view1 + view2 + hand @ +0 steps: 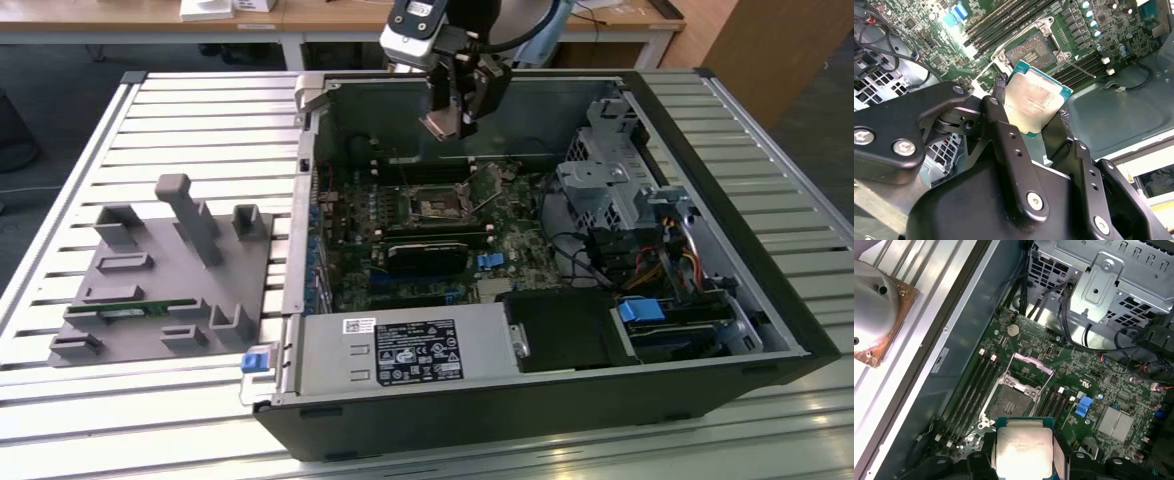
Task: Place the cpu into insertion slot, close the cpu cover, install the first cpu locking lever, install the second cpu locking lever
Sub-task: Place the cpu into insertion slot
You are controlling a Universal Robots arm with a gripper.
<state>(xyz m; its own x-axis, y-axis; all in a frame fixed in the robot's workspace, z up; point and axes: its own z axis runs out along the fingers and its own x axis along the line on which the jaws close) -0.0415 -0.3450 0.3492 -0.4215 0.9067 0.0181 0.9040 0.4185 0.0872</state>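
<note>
Gripping the cpu (1038,95) by two opposite edges, the gripper (1031,102) is clamped on the chip between its black fingers (999,84) and holds it in the air well above the insertion slot (1034,48), with no contact between chip and slot. In the exterior view the cpu (438,124) hangs tilted in the gripper (451,122) near the height of the computer case's (534,420) upper rim, with the insertion slot (438,205) lower down on the green motherboard (514,265). In both wrist views the chip's silver-grey metal face with its teal-green rim is turned toward the camera, and the first wrist view shows the cpu (1023,447) in front of the insertion slot (1011,402), whose dark centre lies exposed inside its silver surround. The cpu cover (1033,365) stands raised at the slot's far edge, hinged up and off the socket. A thin metal lever rod (1081,68) slants away from one corner of the slot. Rows of long black memory slots (971,385) run just beside the slot on two sides, a round coin cell (1013,330) sits beyond the raised cover, and a blue connector (1083,406) lies near the slot. A grey moulded fixture (160,280) rests well apart from the slot, outside the case on the slatted table (80,400).
</note>
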